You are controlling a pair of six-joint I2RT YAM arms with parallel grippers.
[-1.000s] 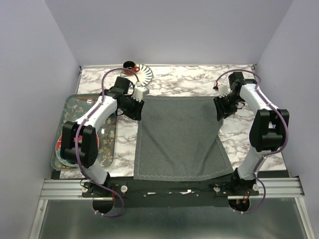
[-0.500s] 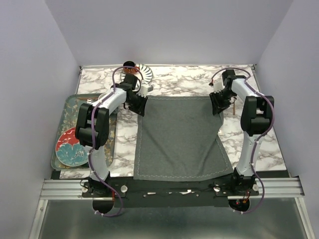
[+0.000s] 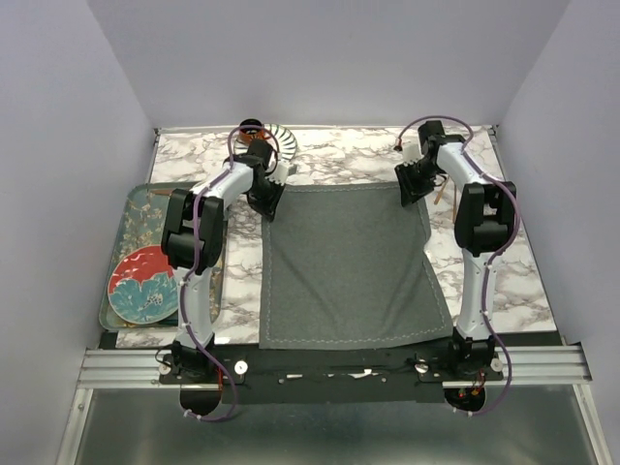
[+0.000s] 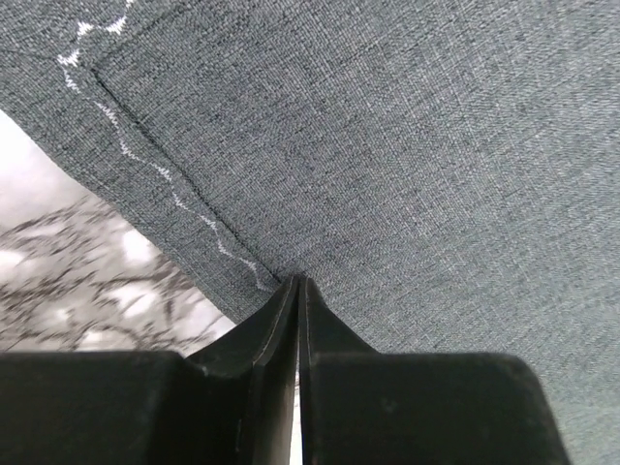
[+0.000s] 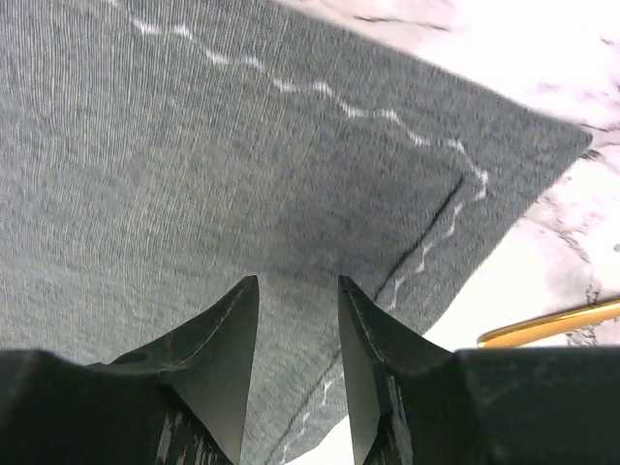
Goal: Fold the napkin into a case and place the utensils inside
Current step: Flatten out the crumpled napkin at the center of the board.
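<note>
The napkin (image 4: 407, 145) is seemingly pinched at its hem by the closed left gripper (image 4: 295, 283). The right gripper (image 5: 297, 286) is held apart, and one gold utensil (image 5: 552, 325) is cropped.

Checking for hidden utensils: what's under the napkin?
Marble tabletop shows around the napkin. Two gold utensils lie uncovered beside its far right corner. Anything beneath the cloth is hidden.

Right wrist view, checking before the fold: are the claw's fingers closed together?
No, the right claw shows a clear gap between its fingers, over the napkin.
</note>
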